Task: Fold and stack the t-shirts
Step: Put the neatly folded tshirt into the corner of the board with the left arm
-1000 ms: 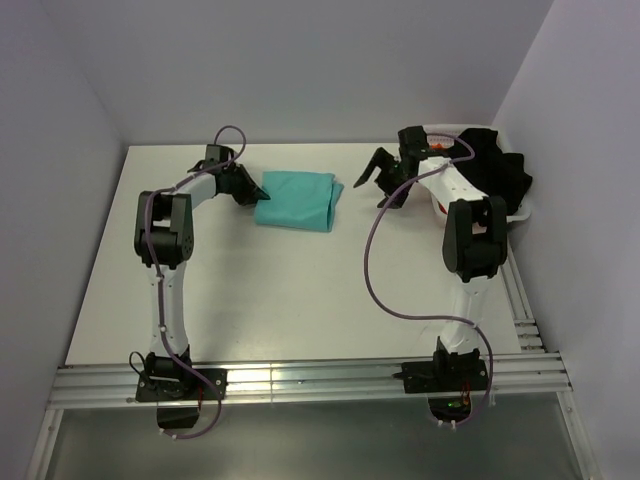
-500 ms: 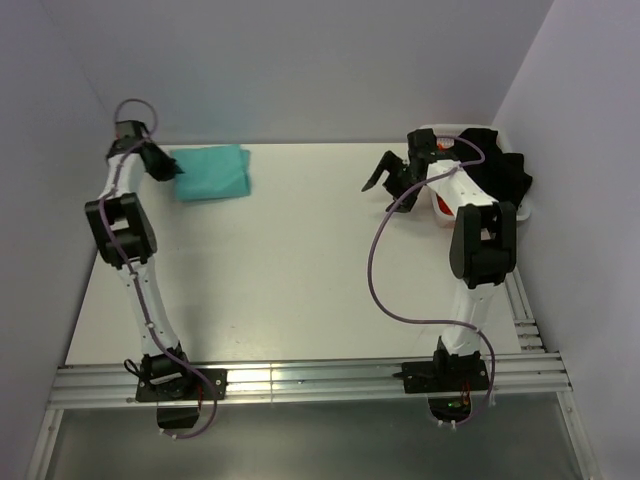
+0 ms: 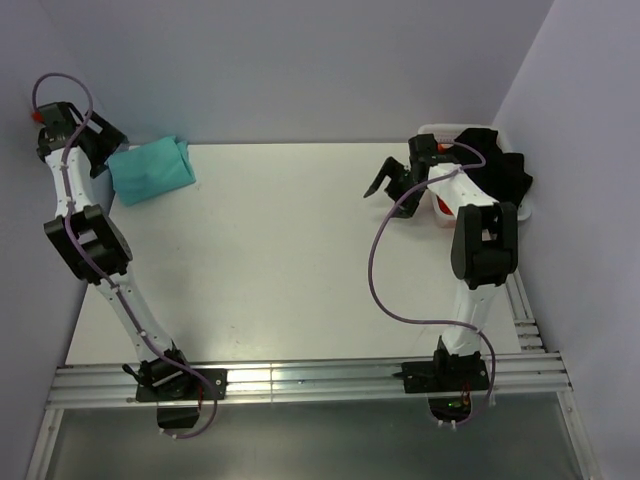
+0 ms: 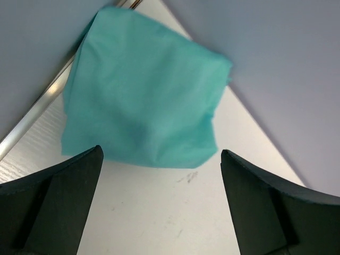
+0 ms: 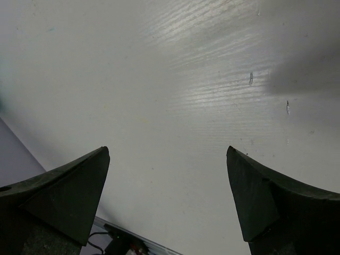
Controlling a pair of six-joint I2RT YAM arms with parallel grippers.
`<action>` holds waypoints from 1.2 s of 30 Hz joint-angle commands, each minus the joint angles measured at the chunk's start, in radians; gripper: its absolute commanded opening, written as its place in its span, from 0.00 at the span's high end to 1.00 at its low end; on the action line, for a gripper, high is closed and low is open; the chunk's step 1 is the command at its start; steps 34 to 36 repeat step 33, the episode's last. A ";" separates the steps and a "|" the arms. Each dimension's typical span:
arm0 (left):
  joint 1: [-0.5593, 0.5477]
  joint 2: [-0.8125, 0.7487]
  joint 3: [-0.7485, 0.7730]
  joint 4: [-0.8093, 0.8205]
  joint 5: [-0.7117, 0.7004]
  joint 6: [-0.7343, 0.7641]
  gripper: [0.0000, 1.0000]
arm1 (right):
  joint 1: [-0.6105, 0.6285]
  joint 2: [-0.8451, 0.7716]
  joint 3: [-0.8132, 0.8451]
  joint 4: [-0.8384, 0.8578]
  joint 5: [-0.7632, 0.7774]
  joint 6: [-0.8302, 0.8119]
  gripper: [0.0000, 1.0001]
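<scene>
one outstretched left arm (image 3: pixel 78 240), tool (image 4: pixel 160 153) agape before teal t-shirt (image 4: pixel 143 90).

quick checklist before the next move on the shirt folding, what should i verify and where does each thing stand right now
1. Left claw clear of the teal t-shirt: ok. Its jaws are wide and the cloth lies beyond the tips.
2. Teal t-shirt folded: ok. It is a compact bundle at the far left corner of the table.
3. Teal t-shirt fully on the table: cannot tell. Its outer edge sits right at the wall-side rim.
4. Right claw free: ok. Its jaws are wide with nothing between them, and bare table lies below.
5. Next shirt at hand: ok. The black t-shirt drapes over the basket, just beside the right claw.
</scene>
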State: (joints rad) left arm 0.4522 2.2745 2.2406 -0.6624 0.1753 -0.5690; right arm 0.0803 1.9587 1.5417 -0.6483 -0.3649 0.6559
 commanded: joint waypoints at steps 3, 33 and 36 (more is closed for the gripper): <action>0.049 -0.176 -0.093 0.115 0.100 -0.028 0.00 | -0.005 -0.066 -0.012 0.012 0.018 -0.022 0.02; -0.372 -1.052 -0.969 0.047 -0.126 0.092 0.00 | 0.272 -0.661 -0.014 -0.071 0.477 -0.277 0.00; -0.372 -1.052 -0.969 0.047 -0.126 0.092 0.00 | 0.272 -0.661 -0.014 -0.071 0.477 -0.277 0.00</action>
